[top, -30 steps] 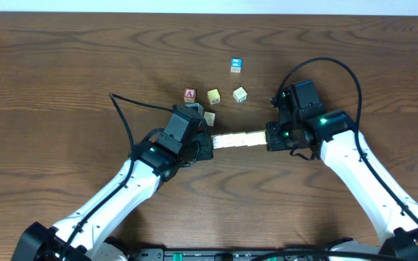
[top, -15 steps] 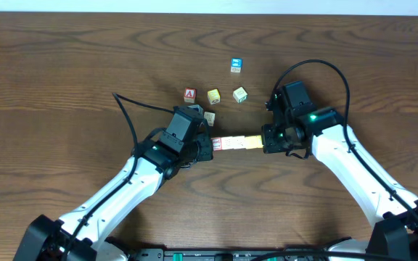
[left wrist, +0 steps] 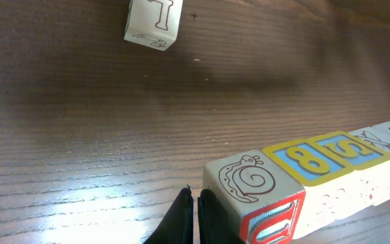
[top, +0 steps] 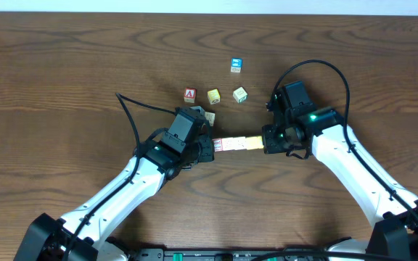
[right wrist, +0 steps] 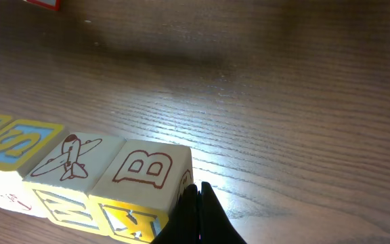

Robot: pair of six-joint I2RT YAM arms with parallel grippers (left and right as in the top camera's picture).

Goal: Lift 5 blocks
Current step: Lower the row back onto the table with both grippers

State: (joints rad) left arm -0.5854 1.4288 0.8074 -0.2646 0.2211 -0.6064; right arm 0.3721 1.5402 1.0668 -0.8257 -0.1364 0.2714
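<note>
My left gripper (left wrist: 195, 203) is closed, its two black fingertips together with nothing between them. They press against the end of the row of five alphabet blocks (top: 238, 142). My right gripper (right wrist: 196, 200) is closed the same way, its tips against the row's other end, so the row is pinched between my two arms. It lies just below the middle of the overhead frame. It hangs clear of the wooden table.

In my left wrist view the nearest cube is the snail block (left wrist: 246, 179), cream on top with a brown outlined snail. Its lower face is red with a white "U". Next to it, touching, comes the 8 block (left wrist: 302, 161), yellow-framed with a yellow "8" on blue. Then comes the S block (left wrist: 344, 149), in the same colours.

In my right wrist view the end cube is the B block (right wrist: 147, 169), cream with a red outlined "B". Beside it is the airplane block (right wrist: 70, 161), with a red line drawing of a plane.

Apart from the row, in the upper middle of the overhead frame, stand a red A block (top: 189, 94), a yellow block (top: 213, 96) and a pale block (top: 239, 94). A blue block (top: 235, 65) stands above them. A cream T block (left wrist: 153, 24) lies at the top of my left wrist view.
</note>
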